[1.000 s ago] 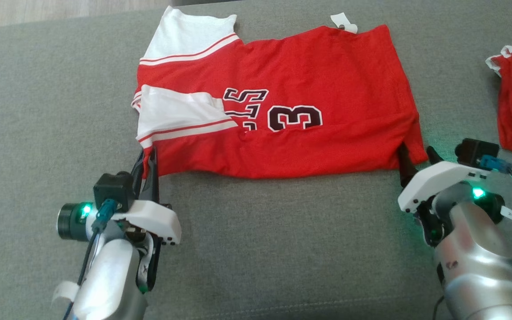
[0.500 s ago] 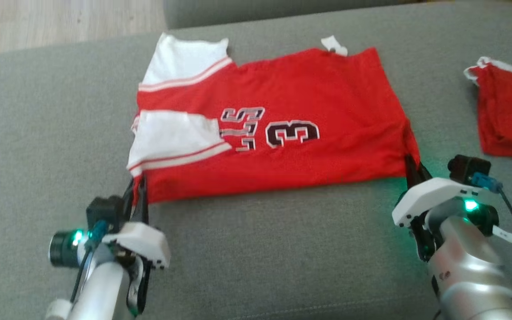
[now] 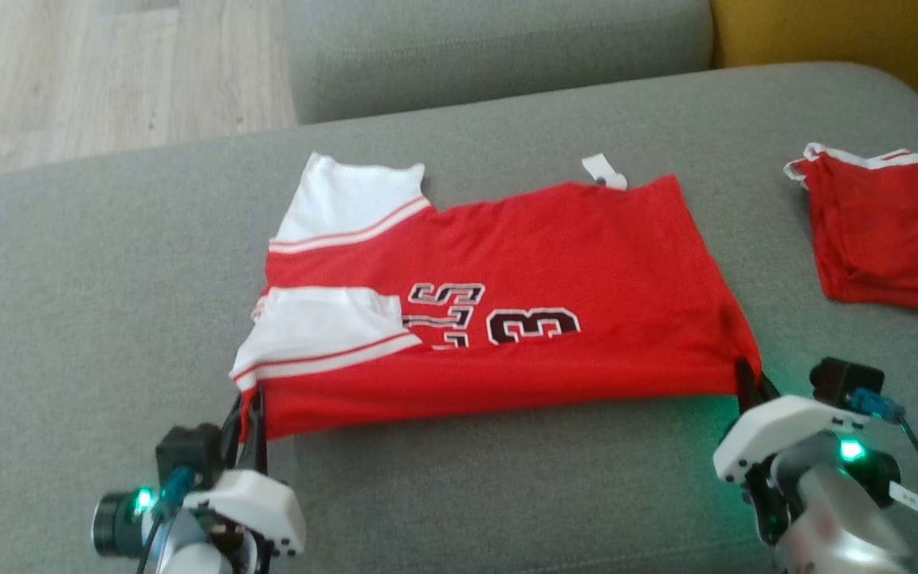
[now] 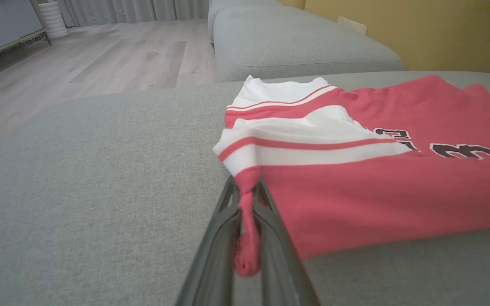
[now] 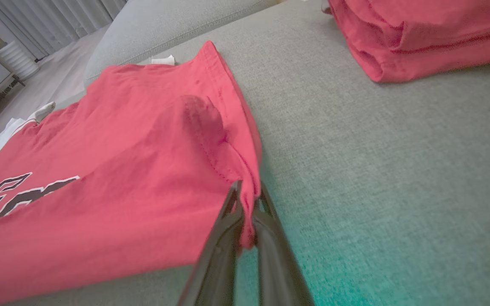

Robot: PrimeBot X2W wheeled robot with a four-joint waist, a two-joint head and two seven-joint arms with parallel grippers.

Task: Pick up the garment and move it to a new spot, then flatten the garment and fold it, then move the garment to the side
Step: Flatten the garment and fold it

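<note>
**Garment held at both near corners on the sofa seat**

Garment (image 3: 555, 271) lies spread across the middle of the grey sofa seat (image 3: 68, 319). It is folded lengthwise, with the collar end toward the seat's left side and the hem toward its right. Parts of the black lettering and a "3" show on top. One white sleeve (image 3: 323, 327) is folded over the red body, and the other white sleeve (image 3: 347, 199) lies flat toward the seat's back edge. A small white tag (image 3: 602, 169) sticks out at the far side of the hem.

The left jaws are clamped on the near collar-end corner. In the left wrist view a bunched tail of red cloth hangs between the two dark fingers (image 4: 215, 250), just below the striped sleeve trim. The right jaws are clamped on the near hem corner. In the right wrist view the stitched edge runs down between the fingers (image 5: 217, 255), and the cloth there is slightly lifted and puckered.

A smaller red piece with white edging (image 3: 881, 239) lies folded at the seat's far right, well apart from the shirt. A second grey cushion (image 3: 491, 48) sits behind the seat, with wood floor (image 3: 68, 72) to its left.
</note>
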